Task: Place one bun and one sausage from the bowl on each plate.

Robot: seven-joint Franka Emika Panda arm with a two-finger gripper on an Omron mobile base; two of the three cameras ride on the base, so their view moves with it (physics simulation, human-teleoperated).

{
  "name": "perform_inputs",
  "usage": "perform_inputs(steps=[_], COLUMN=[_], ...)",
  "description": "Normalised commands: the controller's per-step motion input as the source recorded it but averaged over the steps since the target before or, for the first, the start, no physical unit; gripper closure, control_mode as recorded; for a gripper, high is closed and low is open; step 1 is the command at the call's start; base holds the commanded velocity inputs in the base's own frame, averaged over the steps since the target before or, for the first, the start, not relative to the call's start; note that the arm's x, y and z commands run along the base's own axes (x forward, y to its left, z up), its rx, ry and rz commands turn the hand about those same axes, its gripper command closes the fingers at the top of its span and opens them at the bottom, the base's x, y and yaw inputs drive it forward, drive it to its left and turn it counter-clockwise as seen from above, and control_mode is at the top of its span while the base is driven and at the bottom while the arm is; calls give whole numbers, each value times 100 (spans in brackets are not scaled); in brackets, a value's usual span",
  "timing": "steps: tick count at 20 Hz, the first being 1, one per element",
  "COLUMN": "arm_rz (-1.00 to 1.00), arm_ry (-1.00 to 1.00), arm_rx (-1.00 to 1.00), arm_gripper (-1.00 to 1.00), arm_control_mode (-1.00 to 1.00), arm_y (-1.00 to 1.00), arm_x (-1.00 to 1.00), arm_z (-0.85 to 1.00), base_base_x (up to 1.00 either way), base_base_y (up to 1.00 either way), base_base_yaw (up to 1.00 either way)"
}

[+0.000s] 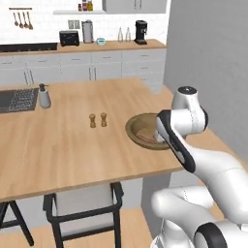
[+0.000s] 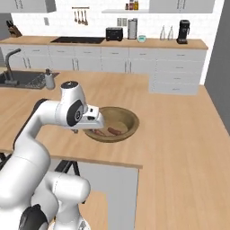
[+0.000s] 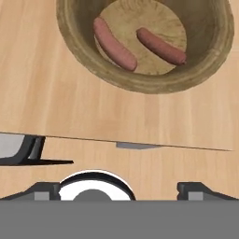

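Hand view: end effector [image 3: 119, 189] fingers spread apart, with two sausages [image 3: 114, 44] in the bowl [image 3: 74, 32] just ahead.

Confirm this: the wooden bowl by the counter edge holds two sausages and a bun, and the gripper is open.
Wrong on one count: the bowl holds two sausages and no bun, as the hand view shows. It does sit by the counter edge, and the gripper is open.
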Motion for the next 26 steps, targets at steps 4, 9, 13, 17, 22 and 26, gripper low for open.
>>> perform_inputs(steps=[4, 9, 13, 17, 22, 26], arm_rz=[0, 0, 0, 26, 18, 5], arm_ry=[0, 0, 0, 0, 8, 12], arm_rx=[0, 0, 0, 1, -9, -10], arm_gripper=[-100, -100, -100, -100, -100, -100], arm_control_mode=[100, 100, 100, -100, -100, -100], arm_y=[0, 0, 0, 0, 11, 0], arm_x=[0, 0, 0, 0, 13, 35], arm_z=[0, 0, 0, -24, -76, -54], base_base_x=[46, 65, 4, 0, 0, 0], base_base_y=[-96, -27, 0, 0, 0, 0], base_base_yaw=[17, 19, 23, 0, 0, 0])
